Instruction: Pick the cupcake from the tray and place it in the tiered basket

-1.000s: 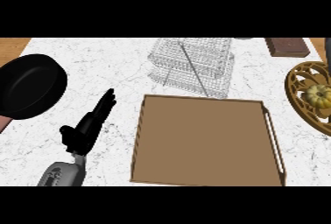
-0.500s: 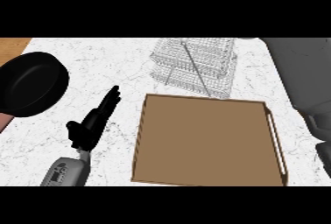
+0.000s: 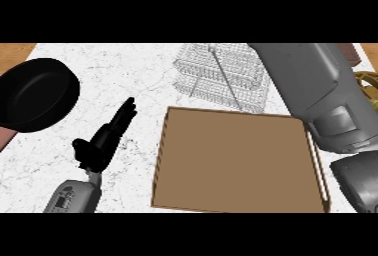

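right forearm (image 3: 317, 95): swung in over the counter's right side | now hiding the plate there

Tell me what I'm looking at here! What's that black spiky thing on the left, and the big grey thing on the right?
You are looking down at a kitchen counter through a robot's eyes, from its head. The black spiky thing is the robot's left hand, with its fingers straight, held above the white counter and holding nothing. The big grey thing is the robot's right arm, reaching across the right side toward the far end. Its hand cannot be seen from here. In the middle lies a flat brown tray, with nothing showing on it. Behind the tray stands a wire basket. On the left sits a round black pan. No cupcake shows in this picture.
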